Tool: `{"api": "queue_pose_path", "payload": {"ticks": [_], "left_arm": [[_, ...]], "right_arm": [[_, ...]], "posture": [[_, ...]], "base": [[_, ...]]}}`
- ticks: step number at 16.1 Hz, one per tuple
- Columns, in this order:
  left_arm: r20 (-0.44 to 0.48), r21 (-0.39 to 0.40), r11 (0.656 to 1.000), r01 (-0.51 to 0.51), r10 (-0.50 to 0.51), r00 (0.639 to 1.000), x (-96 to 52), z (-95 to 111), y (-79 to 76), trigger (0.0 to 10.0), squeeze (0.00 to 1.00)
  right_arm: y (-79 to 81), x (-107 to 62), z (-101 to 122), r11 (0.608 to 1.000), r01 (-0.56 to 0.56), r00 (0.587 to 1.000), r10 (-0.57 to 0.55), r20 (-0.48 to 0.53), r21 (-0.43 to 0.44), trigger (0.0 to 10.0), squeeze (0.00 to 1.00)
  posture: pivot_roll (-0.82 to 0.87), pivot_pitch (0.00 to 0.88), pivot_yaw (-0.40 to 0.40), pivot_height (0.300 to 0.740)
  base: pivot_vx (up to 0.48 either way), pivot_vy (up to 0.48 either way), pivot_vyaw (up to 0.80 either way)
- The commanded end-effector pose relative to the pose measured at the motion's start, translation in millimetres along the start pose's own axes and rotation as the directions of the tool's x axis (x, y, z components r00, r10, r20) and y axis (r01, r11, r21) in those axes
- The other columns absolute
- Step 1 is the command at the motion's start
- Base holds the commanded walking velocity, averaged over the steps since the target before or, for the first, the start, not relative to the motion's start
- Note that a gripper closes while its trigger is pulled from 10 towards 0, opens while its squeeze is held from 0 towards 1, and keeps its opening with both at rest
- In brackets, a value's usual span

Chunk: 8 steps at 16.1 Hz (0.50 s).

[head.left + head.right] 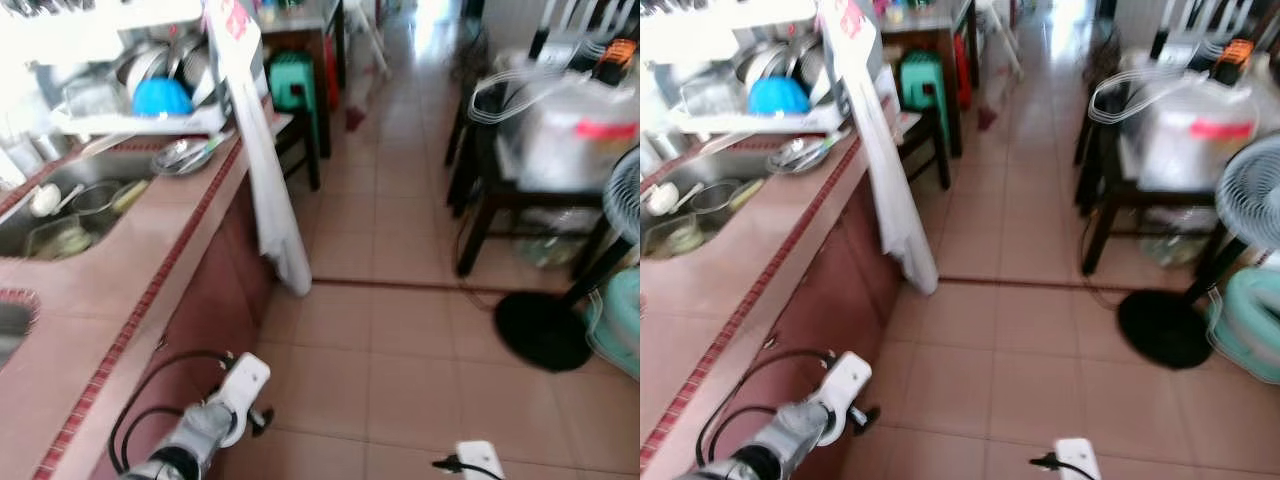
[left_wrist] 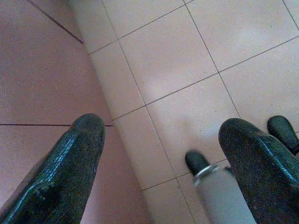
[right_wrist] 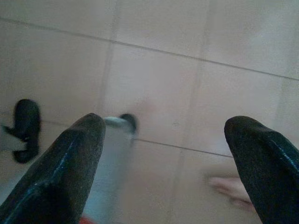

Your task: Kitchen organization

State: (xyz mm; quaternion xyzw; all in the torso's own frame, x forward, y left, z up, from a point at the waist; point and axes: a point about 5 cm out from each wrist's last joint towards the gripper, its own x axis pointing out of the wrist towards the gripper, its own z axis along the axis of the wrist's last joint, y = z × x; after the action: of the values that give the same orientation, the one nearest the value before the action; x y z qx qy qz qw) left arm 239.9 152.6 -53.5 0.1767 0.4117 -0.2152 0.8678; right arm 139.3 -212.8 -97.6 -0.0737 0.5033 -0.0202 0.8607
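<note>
**Both grippers empty and low beside the counter**

Left gripper [image 2: 161, 154] hangs low beside the reddish-brown cabinet front [image 1: 215, 290] with its two black fingers spread wide apart, nothing between them but pink floor tile [image 2: 187, 42]. Right gripper [image 3: 163, 158] is likewise spread wide and empty, pointed at the floor well clear of the counter.

The work itself lies up on the pink tiled countertop [image 1: 130, 270]: a steel sink [image 1: 40, 225] holding glass bowls and a white utensil, a shiny metal bowl [image 1: 182, 155] on the edge just beyond it, and a white dish rack [image 1: 130, 115] with a blue bowl [image 1: 162, 97] and stacked metal dishes. A long white cloth [image 1: 265, 170] hangs from the rack end down past the counter edge.

Risks, as I judge them: the left arm sits close to the cabinet, so raising it straight up could knock the counter edge. Reaching for the rack could snag the hanging cloth and drag dishes with it. A black cable [image 1: 480, 290] crosses the floor toward a black fan base [image 1: 545, 330], a trip hazard if the robot steps right. The head views are blurred, so aim may be poor.
</note>
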Motion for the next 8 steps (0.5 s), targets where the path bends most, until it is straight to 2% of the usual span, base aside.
{"api": "queue_pose_path", "payload": {"ticks": [1,4,8], "left_arm": [[-0.030,0.017,0.999,-0.035,0.036,0.999,-4.7,-10,13.6,10.0,0.00],[-0.019,0.029,0.999,-0.033,0.033,0.999,-4.1,-5,14.3,10.0,0.00],[0.017,0.030,0.999,-0.032,0.032,0.999,-1.1,14,14.2,10.0,0.00]], "right_arm": [[16.3,1.8,7,0.999,-0.042,0.999,0.042,0.019,0.003,10.0,0.00],[14.6,2.1,9,0.999,-0.038,0.999,0.038,0.023,0.007,10.0,0.00],[10.8,2.6,13,0.999,-0.026,0.999,0.025,0.029,0.023,10.0,0.00]], "posture": [[0.05,0.024,0.083,0.740],[0.05,0.024,0.082,0.740],[0.05,0.023,0.084,0.740]], "base": [[0.270,0.000,0.00],[0.268,0.000,0.00],[0.275,0.000,0.00]]}}
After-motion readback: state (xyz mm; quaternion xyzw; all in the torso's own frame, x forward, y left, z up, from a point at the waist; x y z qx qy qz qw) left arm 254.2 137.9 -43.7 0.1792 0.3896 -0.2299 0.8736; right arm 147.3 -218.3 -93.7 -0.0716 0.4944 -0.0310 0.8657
